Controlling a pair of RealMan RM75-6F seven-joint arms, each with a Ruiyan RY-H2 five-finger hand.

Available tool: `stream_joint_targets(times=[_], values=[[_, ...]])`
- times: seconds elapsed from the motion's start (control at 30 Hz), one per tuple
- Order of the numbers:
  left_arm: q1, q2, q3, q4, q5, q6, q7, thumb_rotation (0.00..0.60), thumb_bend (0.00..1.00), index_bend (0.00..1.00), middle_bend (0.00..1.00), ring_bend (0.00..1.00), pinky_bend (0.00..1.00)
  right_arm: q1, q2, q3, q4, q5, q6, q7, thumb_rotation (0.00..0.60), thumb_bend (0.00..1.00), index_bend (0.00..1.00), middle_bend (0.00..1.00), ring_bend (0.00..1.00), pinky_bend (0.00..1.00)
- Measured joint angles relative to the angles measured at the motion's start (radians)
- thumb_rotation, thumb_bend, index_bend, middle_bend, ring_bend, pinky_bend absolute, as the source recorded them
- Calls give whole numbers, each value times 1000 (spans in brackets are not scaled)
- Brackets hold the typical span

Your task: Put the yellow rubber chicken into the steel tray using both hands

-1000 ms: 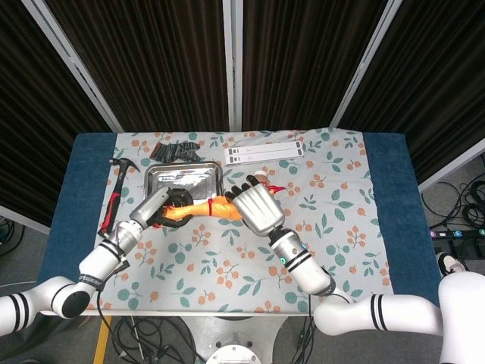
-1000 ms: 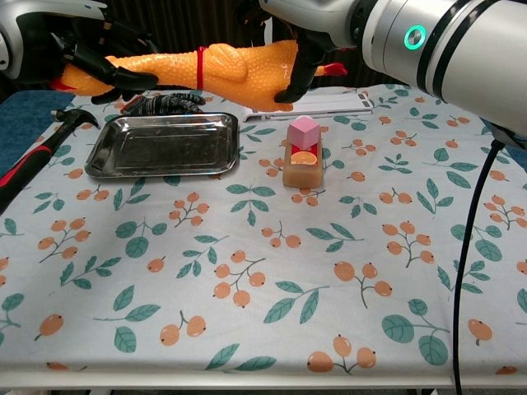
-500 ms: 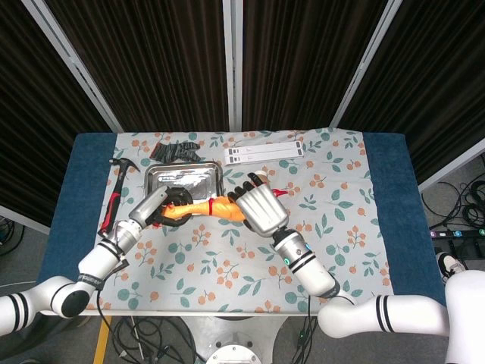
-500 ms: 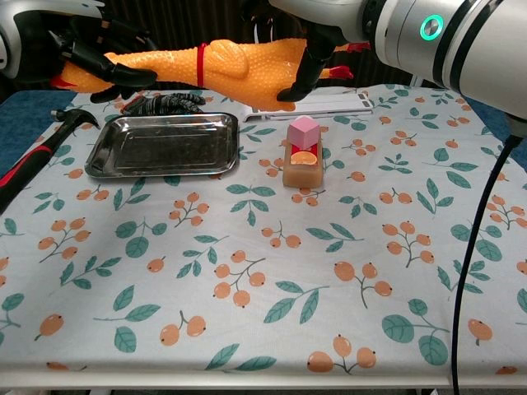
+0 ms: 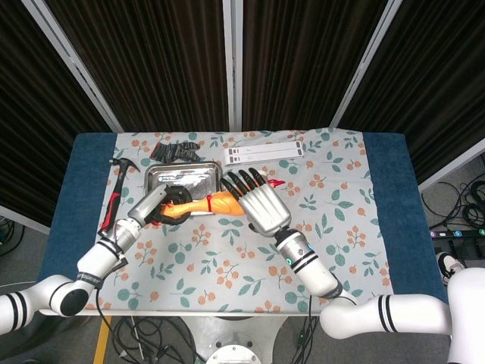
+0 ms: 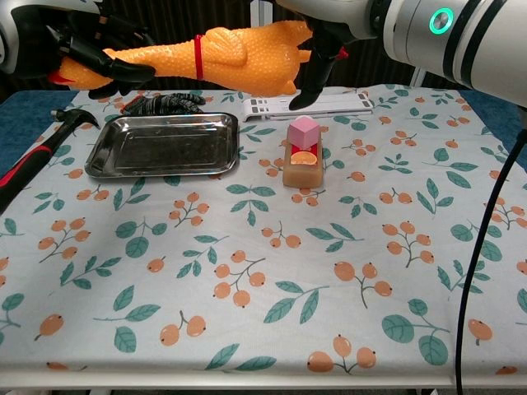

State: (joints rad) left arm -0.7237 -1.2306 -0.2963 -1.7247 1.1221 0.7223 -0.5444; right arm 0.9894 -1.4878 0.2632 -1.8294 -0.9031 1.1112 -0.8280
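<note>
The yellow rubber chicken (image 6: pixel 218 59) with a red band hangs level in the air over the back of the table, its head end above the steel tray (image 6: pixel 123 160). My left hand (image 6: pixel 90 56) grips the head end with dark fingers wrapped round it. My right hand (image 6: pixel 317 45) holds the body end, fingers stretched down its side, with the red feet just behind them. From the head view the chicken (image 5: pixel 206 205) spans from the left hand (image 5: pixel 161 206) to the right hand (image 5: pixel 259 203), partly covering the front edge of the tray (image 5: pixel 184 176).
A hammer (image 6: pixel 33 155) with a red and black handle lies left of the tray. A black bundle (image 6: pixel 165 103) and a white strip (image 6: pixel 317 103) lie behind it. A pink block on a tan stand (image 6: pixel 302 155) sits right of the tray.
My left hand stayed still, and my right hand moved a little towards the back of the table. My right hand's fingers have straightened out along the chicken's body.
</note>
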Motion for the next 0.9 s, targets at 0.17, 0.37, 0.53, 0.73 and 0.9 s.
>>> stream_joint_targets(times=[0.17, 0.37, 0.53, 0.73, 0.9], values=[[-2, 2, 0, -8, -2, 1, 11, 600, 676, 749, 752, 667, 802, 21, -34, 5, 26, 8, 4, -2, 600, 238, 399, 517, 230, 117], [-1, -3, 3, -7, -11, 7, 22, 600, 676, 749, 752, 667, 802, 38, -75, 2, 48, -9, 13, 8, 600, 615, 748, 794, 516, 200], [-1, -5, 0, -4, -16, 9, 22, 600, 676, 749, 752, 667, 802, 47, -79, -17, 39, 10, -1, -8, 600, 748, 903, 897, 630, 249], [-2, -9, 1, 1, -17, 6, 23, 600, 676, 749, 752, 667, 802, 53, -82, -34, 31, 23, -6, -16, 600, 826, 963, 933, 669, 272], [5, -11, 4, 1, -14, 11, 20, 600, 676, 749, 752, 667, 802, 44, -82, -22, 33, 7, 8, 28, 600, 531, 768, 805, 570, 246]])
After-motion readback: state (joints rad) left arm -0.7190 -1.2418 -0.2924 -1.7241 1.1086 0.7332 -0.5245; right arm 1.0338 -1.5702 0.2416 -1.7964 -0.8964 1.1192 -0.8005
